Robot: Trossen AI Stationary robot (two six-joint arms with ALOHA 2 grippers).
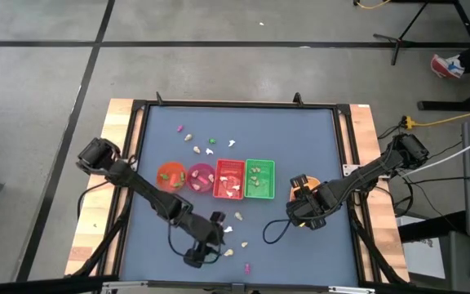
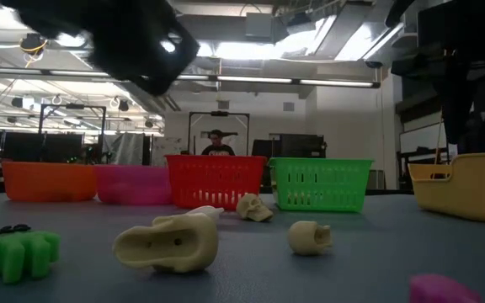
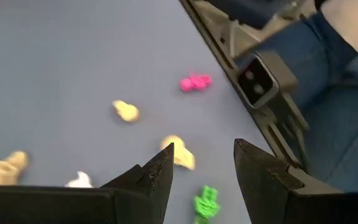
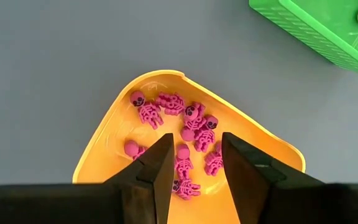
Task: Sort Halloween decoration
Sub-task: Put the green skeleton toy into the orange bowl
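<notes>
Tabletop (image 1: 317, 147) still scattered with trinkets (image 1: 210, 145); pink skeletons (image 4: 191, 121) binned in yellow tray (image 4: 104, 143); left gripper (image 3: 201, 165) and right gripper (image 4: 194, 155) fingers both released, empty.

One camera hangs overhead, looking straight down on the whole worktop (image 1: 300, 147). Another sits at worktop level, facing the room past the red basket (image 2: 215, 181) and green basket (image 2: 319, 184), both also visible from above. Each wrist camera looks down closely.
</notes>
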